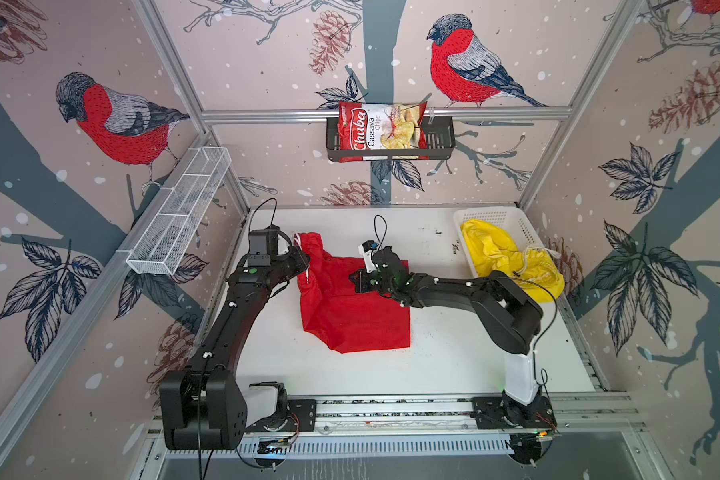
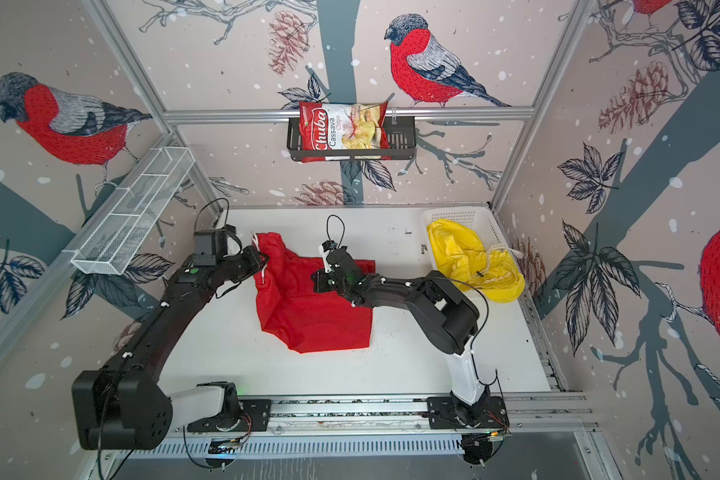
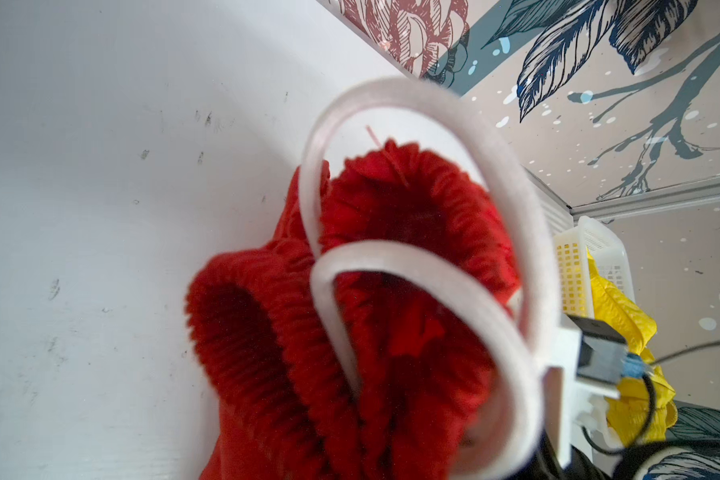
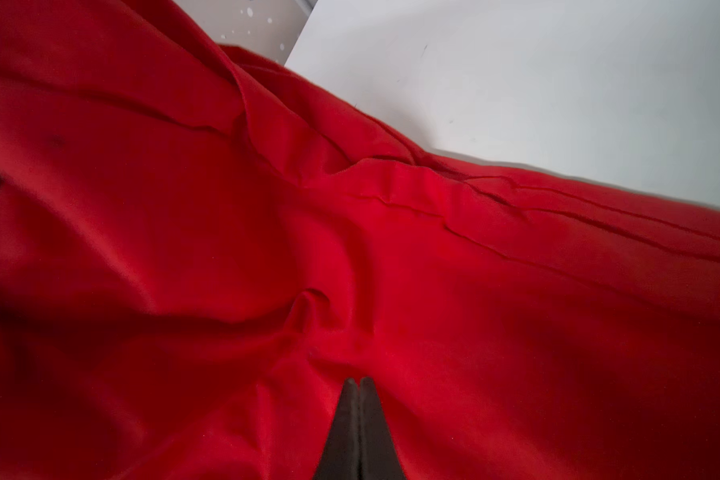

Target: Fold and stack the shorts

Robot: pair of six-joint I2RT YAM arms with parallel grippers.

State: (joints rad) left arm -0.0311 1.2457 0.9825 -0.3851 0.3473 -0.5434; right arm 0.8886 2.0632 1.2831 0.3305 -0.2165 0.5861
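Observation:
The red shorts (image 1: 354, 316) (image 2: 312, 316) lie spread on the white table (image 1: 433, 365), the waistband end raised at the back left. My left gripper (image 1: 304, 257) (image 2: 265, 259) is shut on that gathered waistband. In the left wrist view the bunched red shorts (image 3: 391, 291) and a white drawstring (image 3: 391, 253) hide the jaws. My right gripper (image 1: 356, 282) (image 2: 314, 280) (image 4: 356, 379) is shut, tips together on the red shorts (image 4: 267, 228), and no cloth shows between them. The yellow shorts (image 1: 512, 257) (image 2: 474, 262) (image 3: 624, 316) lie crumpled in the white basket (image 1: 499, 214) (image 2: 462, 214), spilling over its front.
The white basket (image 3: 574, 266) stands in the back right corner. A chips bag (image 1: 381, 129) sits in a black wall basket (image 1: 437, 145) on the back wall. A white wire shelf (image 1: 179, 220) hangs on the left wall. The arms' base rail (image 1: 391, 405) runs along the table's front edge.

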